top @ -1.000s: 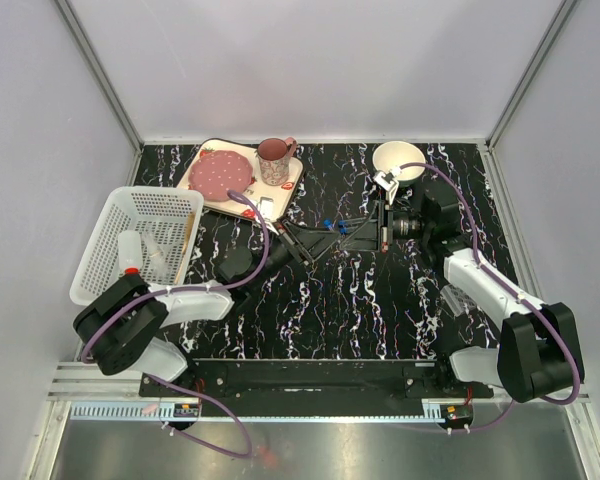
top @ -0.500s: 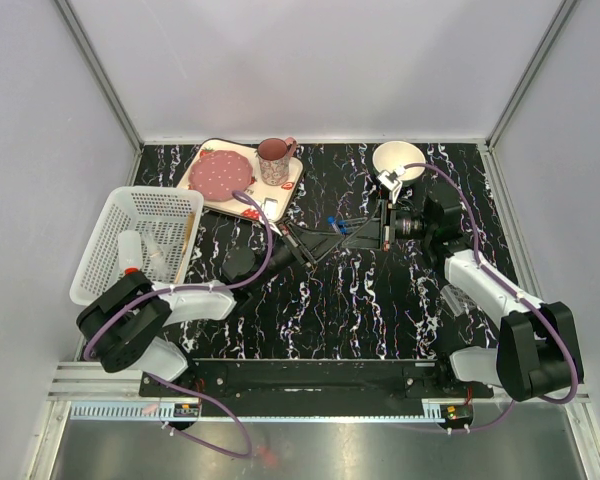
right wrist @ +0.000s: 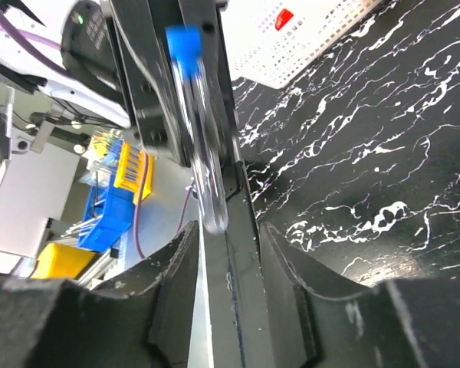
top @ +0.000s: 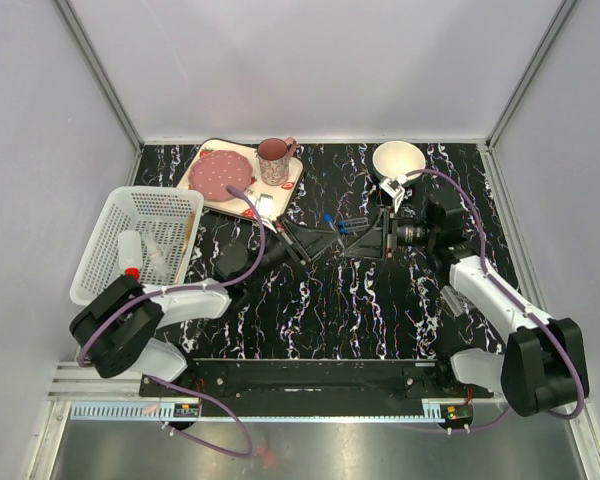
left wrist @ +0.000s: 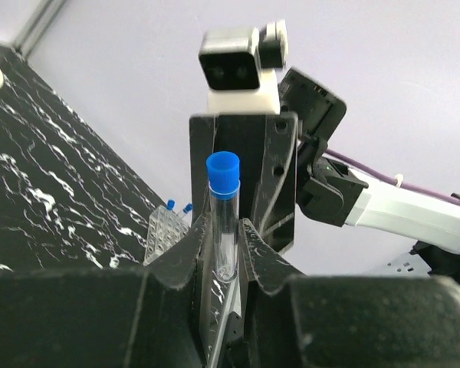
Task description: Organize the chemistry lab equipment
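Note:
A clear test tube (left wrist: 224, 222) with a blue cap (left wrist: 223, 175) stands between the jaws of my left gripper (left wrist: 222, 239), which is shut on it below the cap. My right gripper (right wrist: 226, 238) faces it tip to tip over the table's middle. Its jaws stand open, apart from the same tube (right wrist: 201, 153). In the top view both grippers, left (top: 313, 243) and right (top: 352, 238), meet well to the left of the clear tube rack (top: 346, 222), which holds blue-capped tubes (top: 327, 217). The white squeeze bottle (top: 130, 250) and a wooden stick (top: 188, 235) lie in the white basket (top: 108, 215).
The strawberry-print tray (top: 290, 180) with a pink plate (top: 221, 174) and cup (top: 273, 160) sits at the back left. A white bowl (top: 398, 158) is at the back right. A clear object (top: 452, 298) lies beside the right arm.
My left gripper's jaws have closed onto the test tube. My right gripper has opened off it and drawn back a little to the right.

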